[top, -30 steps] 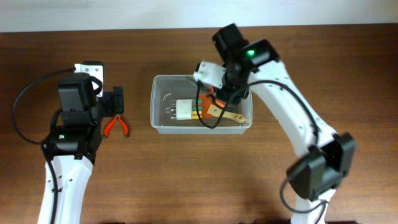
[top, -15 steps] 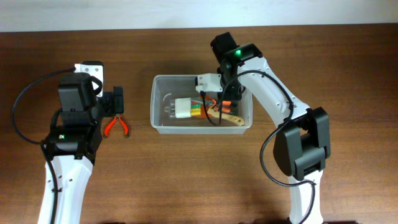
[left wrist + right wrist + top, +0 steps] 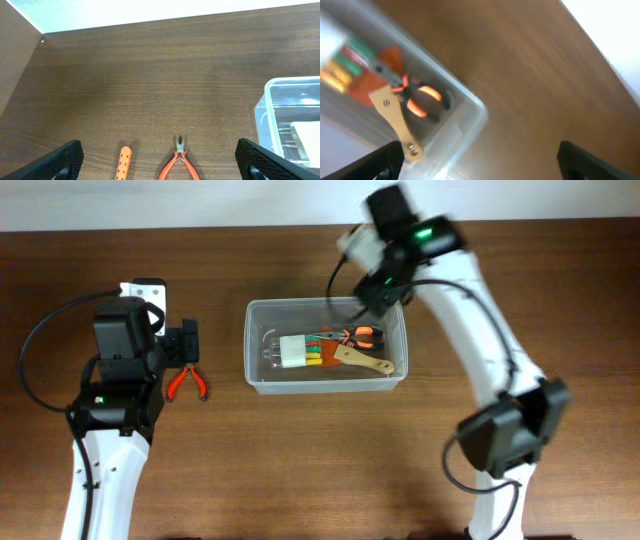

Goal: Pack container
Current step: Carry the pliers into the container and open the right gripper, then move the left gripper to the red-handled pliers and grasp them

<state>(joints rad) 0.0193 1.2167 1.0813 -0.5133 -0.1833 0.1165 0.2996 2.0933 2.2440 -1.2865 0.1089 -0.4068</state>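
The container [image 3: 326, 387], a clear plastic bin, stands mid-table. In it lie a small clear case with coloured pieces [image 3: 296, 352], orange-and-black pliers [image 3: 360, 335] and a tan flat tool [image 3: 366, 361]. My right gripper [image 3: 378, 285] hangs open and empty over the bin's far right corner. Its wrist view shows that corner [image 3: 476, 108], the pliers [image 3: 418, 98] and the tan tool [image 3: 395, 122] between the spread fingers of the right gripper [image 3: 480, 152]. My left gripper [image 3: 157, 150] is open above orange-handled pliers [image 3: 180, 161] and an orange strip [image 3: 123, 165] on the table.
The orange-handled pliers [image 3: 187, 383] lie left of the bin, just in front of the left gripper [image 3: 186, 345]. A white bracket [image 3: 146, 288] sits on the left arm. The bin's near wall [image 3: 295, 115] shows at the right of the left wrist view.
My right gripper has opened and risen out of the bin toward its far right corner. The orange-and-black pliers now lie in the bin. The left arm has not moved.
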